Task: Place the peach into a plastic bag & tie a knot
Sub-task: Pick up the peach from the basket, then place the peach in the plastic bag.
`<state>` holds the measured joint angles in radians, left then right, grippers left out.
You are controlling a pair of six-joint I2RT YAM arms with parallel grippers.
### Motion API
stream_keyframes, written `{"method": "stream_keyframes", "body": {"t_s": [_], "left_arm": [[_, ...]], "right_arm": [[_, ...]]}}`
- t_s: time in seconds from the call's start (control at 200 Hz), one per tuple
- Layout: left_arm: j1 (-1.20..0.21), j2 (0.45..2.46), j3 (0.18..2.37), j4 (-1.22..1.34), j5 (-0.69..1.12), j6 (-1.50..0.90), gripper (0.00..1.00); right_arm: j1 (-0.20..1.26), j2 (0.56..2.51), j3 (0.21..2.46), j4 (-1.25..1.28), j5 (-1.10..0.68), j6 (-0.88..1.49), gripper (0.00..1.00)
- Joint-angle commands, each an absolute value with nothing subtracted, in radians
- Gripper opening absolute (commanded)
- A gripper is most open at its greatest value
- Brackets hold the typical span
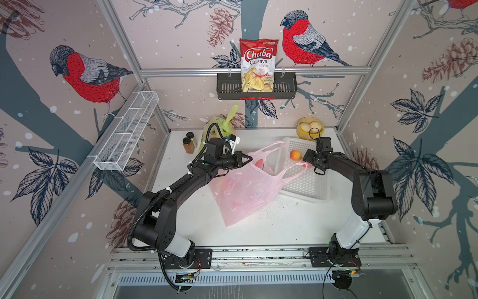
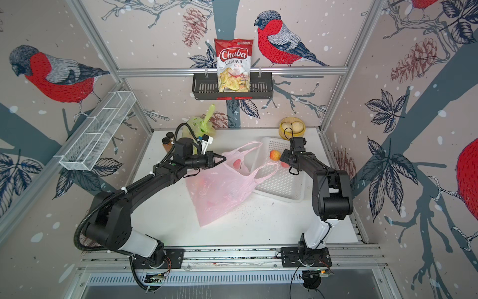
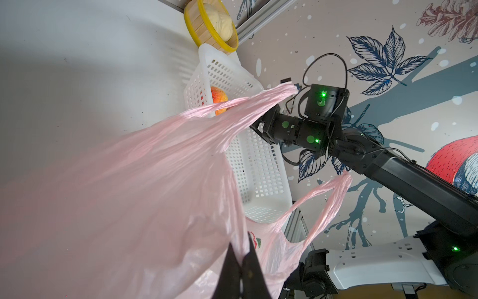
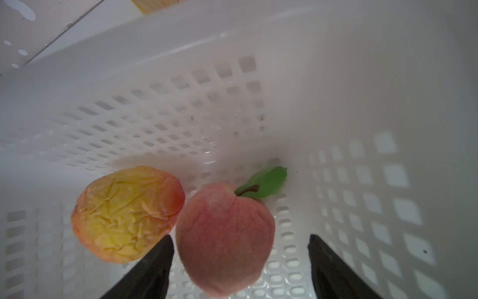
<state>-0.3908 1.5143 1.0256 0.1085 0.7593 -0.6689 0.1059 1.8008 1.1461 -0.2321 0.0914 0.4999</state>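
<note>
Two black arms point(image 1: 178, 186) reach over one pink plastic bag point(image 1: 243, 191) and one white basket point(image 1: 305, 186). Left gripper point(image 3: 241, 246) is clamped on the bag's rim; right gripper point(image 4: 240, 236), jaws apart, straddles the pink peach point(image 4: 225, 233), beside one yellow peach point(image 4: 124, 214), both in the basket.

The left arm point(image 1: 181, 186) comes up from its base at the front, bends at the elbow and stretches out toward the middle. The left gripper point(image 1: 248, 159) points sideways at the other arm. Its two fingers point(image 3: 230, 271) are pressed tight together and pinch an edge of the pink bag point(image 1: 245, 191). The right arm point(image 1: 362, 178) stands tall, bends over at the top and slopes down. The right gripper point(image 4: 240, 238) points down with its fingers wide apart, one on each side of the pink peach point(image 4: 225, 240), with a gap on one side
</note>
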Motion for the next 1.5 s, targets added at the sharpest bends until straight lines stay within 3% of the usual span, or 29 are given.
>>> {"method": "stream_keyframes", "body": {"t_s": [0.0,0.07,0.215,0.37,0.59,0.921,1.046,1.186,1.321,1.406,1.496], "left_arm": [[-0.390,1.505,1.032,0.124,0.778,-0.650,0.00],[-0.390,1.503,1.031,0.123,0.783,-0.650,0.00],[-0.392,1.499,1.026,0.116,0.785,-0.646,0.00],[-0.395,1.494,1.024,0.108,0.781,-0.643,0.00],[-0.399,1.490,1.036,0.082,0.779,-0.627,0.00],[-0.417,1.500,1.055,0.063,0.770,-0.617,0.00],[-0.429,1.499,1.056,0.064,0.766,-0.620,0.00],[-0.439,1.490,1.048,0.075,0.759,-0.630,0.00],[-0.443,1.483,1.031,0.091,0.755,-0.642,0.00],[-0.444,1.481,1.020,0.102,0.752,-0.649,0.00],[-0.444,1.482,1.015,0.108,0.751,-0.652,0.00]], "right_arm": [[0.110,1.825,1.152,-0.203,0.084,0.504,0.80],[0.110,1.834,1.150,-0.185,0.078,0.505,0.75],[0.108,1.858,1.160,-0.171,0.084,0.502,0.74],[0.109,1.871,1.180,-0.179,0.074,0.487,0.59],[0.153,1.645,1.070,-0.177,0.065,0.483,0.46],[0.389,1.166,0.883,-0.234,-0.120,0.509,0.44],[0.479,1.145,0.870,-0.177,-0.245,0.535,0.44],[0.590,1.236,0.931,-0.174,-0.270,0.543,0.43],[0.662,1.377,1.015,-0.182,-0.270,0.555,0.49],[0.667,1.438,1.047,-0.175,-0.269,0.582,0.67],[0.667,1.472,1.058,-0.140,-0.305,0.592,0.79]]}}
